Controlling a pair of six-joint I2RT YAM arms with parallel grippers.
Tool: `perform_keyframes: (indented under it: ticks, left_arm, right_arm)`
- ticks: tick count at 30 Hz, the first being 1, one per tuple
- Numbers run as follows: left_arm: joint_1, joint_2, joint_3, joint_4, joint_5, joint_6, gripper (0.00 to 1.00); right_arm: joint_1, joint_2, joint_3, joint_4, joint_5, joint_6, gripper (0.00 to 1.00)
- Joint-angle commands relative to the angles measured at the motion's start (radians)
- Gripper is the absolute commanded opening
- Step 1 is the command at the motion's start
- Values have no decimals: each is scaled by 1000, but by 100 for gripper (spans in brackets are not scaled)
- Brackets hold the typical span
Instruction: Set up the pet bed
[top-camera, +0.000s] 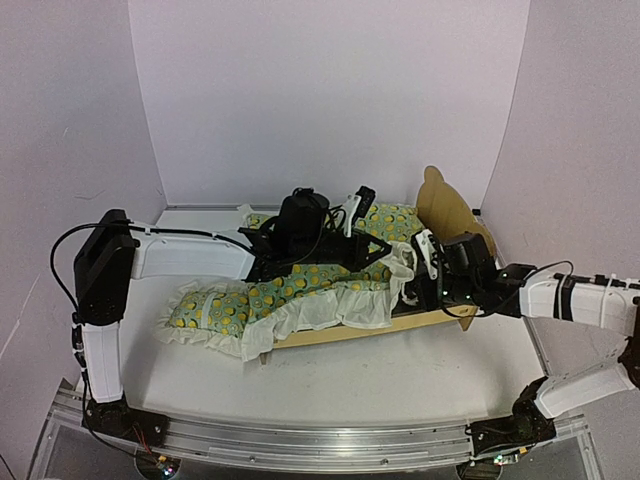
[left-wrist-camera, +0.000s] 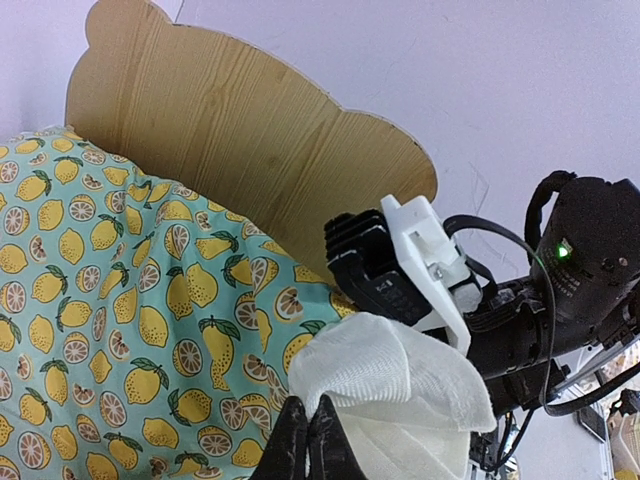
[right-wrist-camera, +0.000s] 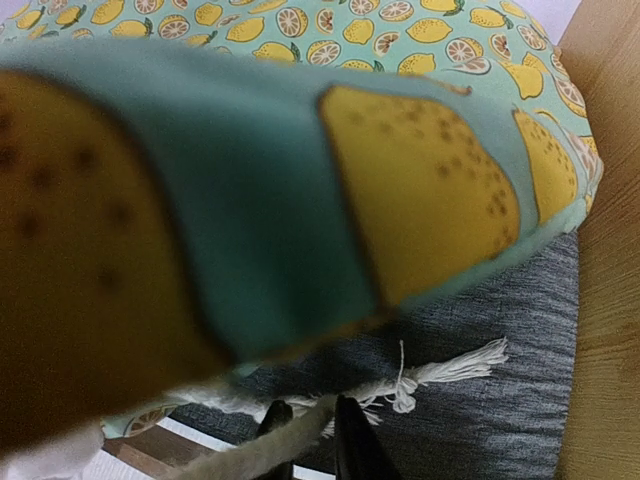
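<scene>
A small plywood pet bed (top-camera: 400, 325) sits on a white table (top-camera: 400, 385), toward the right side and angled, its bear-ear headboard (top-camera: 447, 212) standing upright at the bed's far right end. A teal quilt (top-camera: 290, 290) printed with yellow lemons and edged in a white ruffle (left-wrist-camera: 390, 385) lies lengthwise over the bed, covering most of it. The quilt's foot end spills past the foot of the bed onto the table, and its ruffle hangs over the near side rail. 2 robot arms reach in over the bed, 1 from each side, and meet near the headboard. The left gripper (left-wrist-camera: 310, 440) has its 2 dark fingertips pressed together right at the ruffle's edge; whether cloth is caught between them cannot be told. The right gripper (right-wrist-camera: 312, 445), just beside it on the headboard side, pinches a twisted white cord with a frayed end between its fingers. Beneath the lifted quilt corner, the bed's dark grey base panel (right-wrist-camera: 480, 430) shows, with a plywood side rail (right-wrist-camera: 610, 330) bordering it.
</scene>
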Motion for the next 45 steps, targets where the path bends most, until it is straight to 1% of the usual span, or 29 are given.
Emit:
perform_keyframes:
  ticks: [1, 2, 3, 8, 12, 14, 18, 19, 24, 28, 33, 38, 45]
  left_arm:
    - [9, -56, 36, 42, 19, 2, 0]
    - [9, -56, 36, 42, 21, 2, 0]
    - [9, -54, 37, 41, 24, 2, 0]
    - [9, -39, 42, 42, 40, 4, 0]
    - [9, -20, 58, 42, 74, -4, 0]
    - [9, -19, 56, 43, 75, -4, 0]
    - [9, -13, 58, 43, 72, -4, 0]
    - [9, -10, 60, 43, 74, -6, 0]
    - [9, -2, 66, 43, 86, -16, 0]
    - [9, -6, 64, 43, 83, -15, 0]
    - [9, 0, 70, 43, 85, -17, 0]
    - [9, 12, 75, 45, 92, -27, 0]
    - [9, 16, 66, 47, 86, -28, 0]
  right_arm:
    - [2, -33, 22, 66, 68, -19, 10]
    - [2, -46, 43, 27, 73, -13, 3]
    - [2, -61, 78, -41, 77, -1, 0]
    - [2, -123, 265, -408, 62, 115, 0]
    - [2, -95, 398, -669, 62, 183, 0]
    - [2, -79, 429, -720, 94, 216, 0]
    - [3, -44, 446, -745, 160, 260, 0]
    - [2, -32, 450, -748, 197, 270, 0]
    - [2, 26, 465, -727, 266, 263, 0]
    - [2, 73, 493, -791, 337, 291, 0]
    - [3, 95, 478, -784, 318, 292, 0]
    - [2, 136, 440, -695, 289, 275, 0]
    - [2, 199, 376, -640, 297, 281, 0]
